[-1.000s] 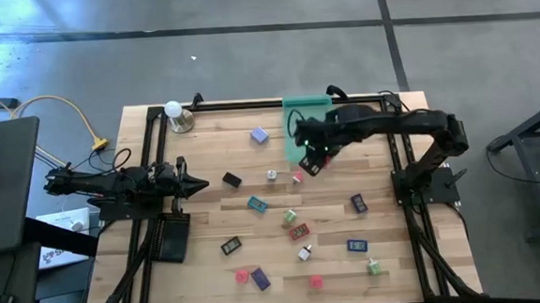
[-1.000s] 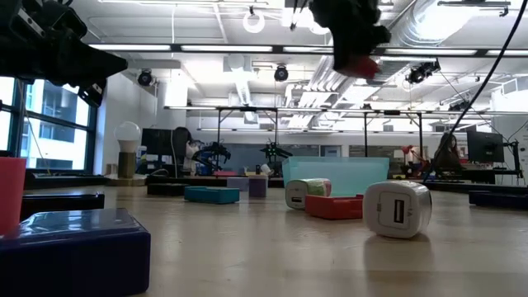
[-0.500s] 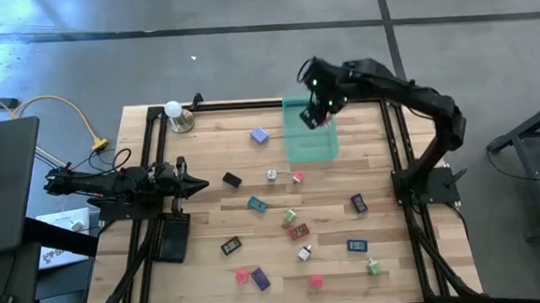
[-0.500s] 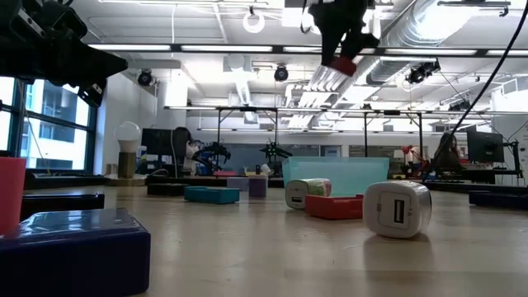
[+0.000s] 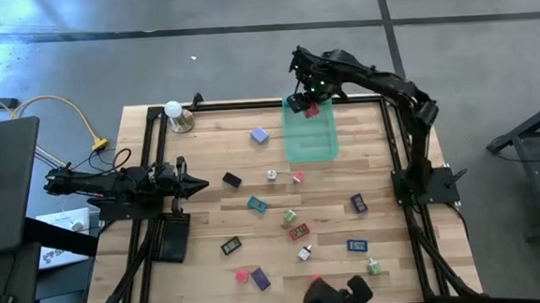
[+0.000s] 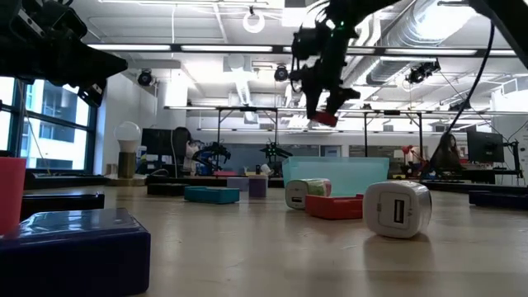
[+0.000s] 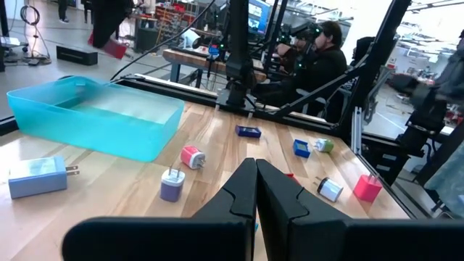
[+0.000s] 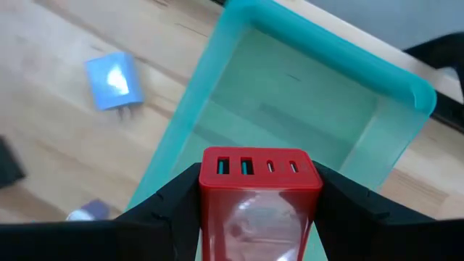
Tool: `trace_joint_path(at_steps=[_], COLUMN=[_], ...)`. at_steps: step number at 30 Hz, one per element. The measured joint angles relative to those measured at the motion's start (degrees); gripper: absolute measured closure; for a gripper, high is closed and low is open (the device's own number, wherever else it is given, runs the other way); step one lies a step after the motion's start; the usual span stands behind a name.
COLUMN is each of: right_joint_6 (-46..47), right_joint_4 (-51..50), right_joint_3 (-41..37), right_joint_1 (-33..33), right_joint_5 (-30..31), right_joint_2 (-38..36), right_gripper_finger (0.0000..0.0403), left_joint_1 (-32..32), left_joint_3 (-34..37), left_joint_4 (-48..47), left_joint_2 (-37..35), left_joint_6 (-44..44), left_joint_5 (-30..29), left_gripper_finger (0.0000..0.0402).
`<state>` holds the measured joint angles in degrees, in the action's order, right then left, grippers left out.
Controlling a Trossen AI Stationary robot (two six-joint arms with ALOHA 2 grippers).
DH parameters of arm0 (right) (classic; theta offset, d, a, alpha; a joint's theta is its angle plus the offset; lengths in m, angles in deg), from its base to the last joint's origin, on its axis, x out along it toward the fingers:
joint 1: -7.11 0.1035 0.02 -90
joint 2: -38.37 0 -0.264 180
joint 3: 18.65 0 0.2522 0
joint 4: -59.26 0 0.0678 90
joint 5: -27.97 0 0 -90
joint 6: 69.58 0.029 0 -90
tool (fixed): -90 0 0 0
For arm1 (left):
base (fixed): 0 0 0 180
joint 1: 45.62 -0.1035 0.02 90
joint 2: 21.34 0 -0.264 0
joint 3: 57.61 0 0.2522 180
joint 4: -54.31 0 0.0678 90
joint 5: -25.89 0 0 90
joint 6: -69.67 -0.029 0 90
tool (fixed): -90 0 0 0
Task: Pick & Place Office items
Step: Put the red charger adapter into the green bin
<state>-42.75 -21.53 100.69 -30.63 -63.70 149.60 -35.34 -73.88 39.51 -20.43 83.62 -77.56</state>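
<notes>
The right claw (image 5: 307, 105) hangs in the upper middle of the overhead picture, above the far end of the translucent green tray (image 5: 311, 140), its fingers clamped on a red charger block (image 8: 259, 194); in its own wrist picture the block sits between the two dark fingers with its row of ports facing out, and the tray's open basin lies below it; from bench height the red block (image 6: 323, 119) shows well up in the air, upper middle of the frame, clear of the wood. The left claw (image 5: 197, 184) waits at the left side of the bench (image 5: 209, 230), fingers pressed together and holding nothing. The rest of the office items lie scattered over the wood: a pale purple block (image 5: 260, 134) left of the tray, a black piece (image 5: 231, 180) near the left claw's tip, a teal piece (image 5: 256, 205) at centre, a red flat piece (image 5: 299, 231) below it, pink ones (image 5: 242, 276) along the lower edge. A white ball on a metal base (image 5: 174, 111) stands at the upper left corner; a black tray (image 5: 167, 238) sits at the lower left.
</notes>
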Motion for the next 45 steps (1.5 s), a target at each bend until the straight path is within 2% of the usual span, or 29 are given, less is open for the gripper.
trace_joint_path(at_steps=[22, 29, 35, 40, 45], right_joint_6=[3.2, 4.3, 4.9, 5.2, 6.1], right_joint_4=[1.5, 2.4, 4.0, 4.0, 6.5], right_joint_3=[-0.6, -0.6, -0.6, -0.6, -3.8], right_joint_1=[-2.6, -2.8, -2.9, -2.9, -2.9], right_joint_5=[0.8, 3.5, 3.5, 3.5, 3.1], right_joint_2=[13.3, 13.9, 13.9, 13.9, 14.0], right_gripper_finger=[0.0203, 0.0203, 0.0202, 0.0202, 0.0202], left_joint_1=[0.0, 0.0, 0.0, 0.0, 0.0], left_joint_3=[0.0, 0.1, 0.1, 0.1, 0.1], left_joint_4=[-0.2, -0.2, -0.2, -0.5, -0.5], left_joint_2=[0.0, 0.0, 0.0, 0.0, 0.0], left_joint_6=[0.0, 0.0, 0.0, 0.0, 0.0], left_joint_5=[0.0, 0.0, 0.2, 3.2, 3.4], left_gripper_finger=[0.0400, 0.0400, 0.0400, 0.0400, 0.0400])
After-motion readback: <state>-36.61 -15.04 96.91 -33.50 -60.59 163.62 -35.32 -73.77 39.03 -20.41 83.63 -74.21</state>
